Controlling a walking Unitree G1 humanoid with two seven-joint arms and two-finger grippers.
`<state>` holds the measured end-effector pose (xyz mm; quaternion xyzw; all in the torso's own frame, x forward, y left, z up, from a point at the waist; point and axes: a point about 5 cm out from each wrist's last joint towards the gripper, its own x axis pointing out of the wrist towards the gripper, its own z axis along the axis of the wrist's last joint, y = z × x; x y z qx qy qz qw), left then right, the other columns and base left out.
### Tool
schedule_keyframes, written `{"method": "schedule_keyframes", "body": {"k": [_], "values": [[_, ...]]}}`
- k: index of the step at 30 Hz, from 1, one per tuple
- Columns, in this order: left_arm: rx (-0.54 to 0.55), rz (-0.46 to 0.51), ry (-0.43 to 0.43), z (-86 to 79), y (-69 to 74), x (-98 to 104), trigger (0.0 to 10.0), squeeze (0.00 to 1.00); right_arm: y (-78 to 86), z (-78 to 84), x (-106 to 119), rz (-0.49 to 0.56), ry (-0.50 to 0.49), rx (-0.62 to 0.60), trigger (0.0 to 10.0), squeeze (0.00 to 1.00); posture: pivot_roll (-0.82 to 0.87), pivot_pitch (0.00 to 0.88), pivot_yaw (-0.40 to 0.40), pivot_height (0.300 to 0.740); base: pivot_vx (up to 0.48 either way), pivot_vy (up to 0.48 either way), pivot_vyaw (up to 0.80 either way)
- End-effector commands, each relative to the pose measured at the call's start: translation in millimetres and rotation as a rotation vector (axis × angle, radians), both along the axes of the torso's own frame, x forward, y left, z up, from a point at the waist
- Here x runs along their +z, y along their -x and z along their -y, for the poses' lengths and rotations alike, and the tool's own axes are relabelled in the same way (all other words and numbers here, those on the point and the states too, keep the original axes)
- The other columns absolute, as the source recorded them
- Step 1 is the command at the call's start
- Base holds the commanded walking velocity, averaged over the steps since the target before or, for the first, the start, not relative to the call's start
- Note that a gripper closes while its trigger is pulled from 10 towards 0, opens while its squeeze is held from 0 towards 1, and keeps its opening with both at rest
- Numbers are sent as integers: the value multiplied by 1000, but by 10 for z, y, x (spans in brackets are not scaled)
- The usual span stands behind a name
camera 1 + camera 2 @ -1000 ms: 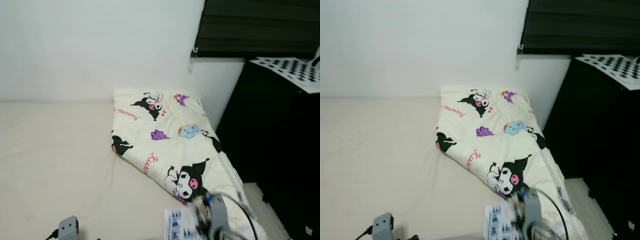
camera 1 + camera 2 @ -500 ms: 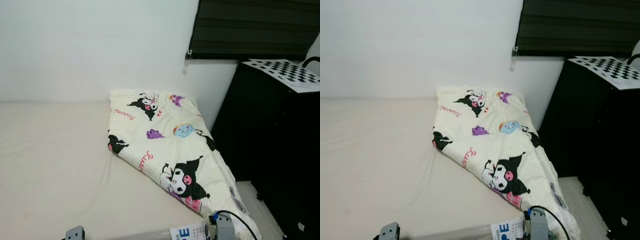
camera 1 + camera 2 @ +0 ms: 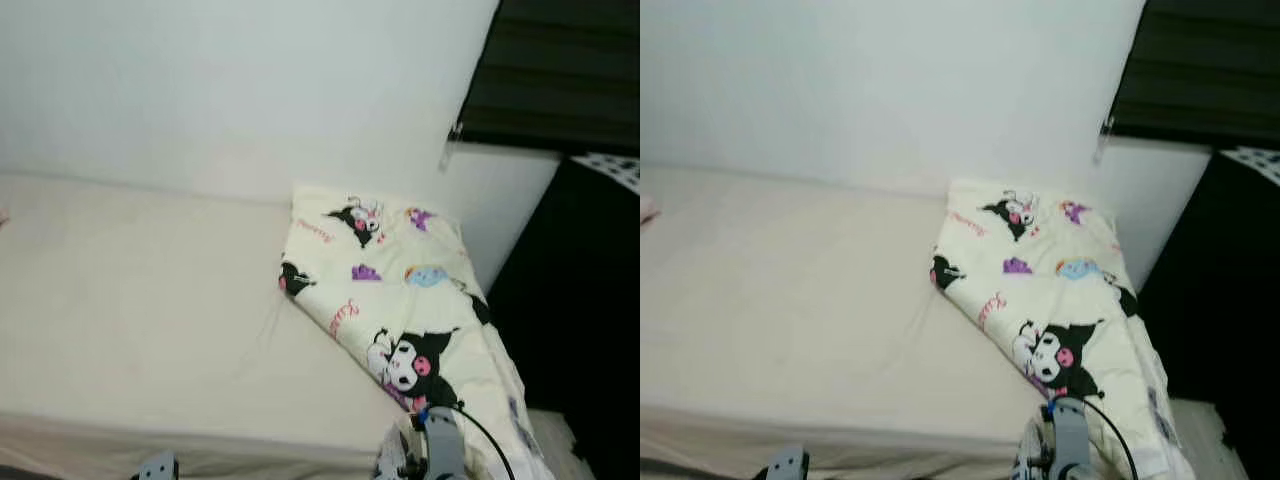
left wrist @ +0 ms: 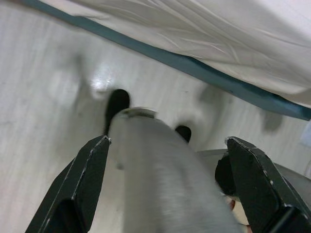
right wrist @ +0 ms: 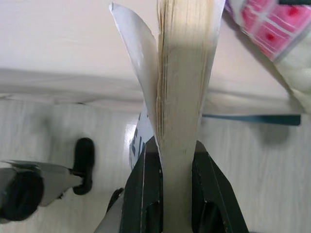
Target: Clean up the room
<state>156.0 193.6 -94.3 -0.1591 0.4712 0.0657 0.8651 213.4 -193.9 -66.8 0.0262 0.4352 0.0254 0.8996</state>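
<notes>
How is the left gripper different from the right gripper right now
The right gripper is shut on a book, clamping its page edges between both fingers, while the left gripper is open and holds nothing. The right gripper sits by the bed edge near the cartoon quilt; the left gripper looks down over the pale floor past the robot's own leg. Both have two black fingers.

A bed (image 3: 130,300) with a cream sheet is set against a plain white wall (image 3: 230,90). Black furniture (image 3: 590,320) is placed to its right, below a dark blind (image 3: 560,80). Pale wood-grain flooring (image 4: 43,111) is seen underneath.
</notes>
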Motion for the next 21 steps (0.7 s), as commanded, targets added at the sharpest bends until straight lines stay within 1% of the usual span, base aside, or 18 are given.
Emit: {"method": "schedule_keyframes", "body": {"k": [1,8,9,10,11,12,15,16,18,19,21], "values": [[-18,-7,-7,-2,24,-9,10000,0,-132,-4,91,79,-3,9,10000,0,32,0,-99,740,0,0,519],[-28,-5,-18,-21,41,-11,10000,0,-103,11,73,65,0,2,10000,0,35,0,-100,740,0,0,524],[-36,-3,-21,-16,35,-9,10000,0,-38,29,33,38,8,-6,10000,0,36,0,-101,740,0,0,525],[-36,-3,-21,-16,35,-9,10000,0,-38,29,33,38,8,-6,10000,0,36,0,-101,740,0,0,525],[-48,-2,-22,-4,27,-8,10000,0,76,57,-33,-6,12,-28,10000,0,36,0,-102,740,0,0,544],[-48,-2,-22,-4,27,-8,10000,0,76,57,-33,-6,12,-28,10000,0,36,0,-102,740,0,0,544],[-60,-1,-22,10,21,-7,10000,0,224,81,-111,-59,8,-53,10000,0,36,0,-102,740,0,0,540],[-60,-1,-22,10,21,-7,10000,0,224,81,-111,-59,8,-53,10000,0,36,0,-102,740,0,0,538],[-57,-8,-15,18,29,-12,10000,0,324,93,-158,-86,1,-75,10000,0,36,0,-101,740,0,0,544],[-55,-15,-13,21,37,-17,10000,0,349,99,-169,-89,-1,-85,10000,0,35,0,-100,740,0,0,544],[-59,-22,-9,26,46,-22,10000,0,359,102,-173,-88,-7,-99,10000,0,33,0,-97,740,0,0,544]]}}
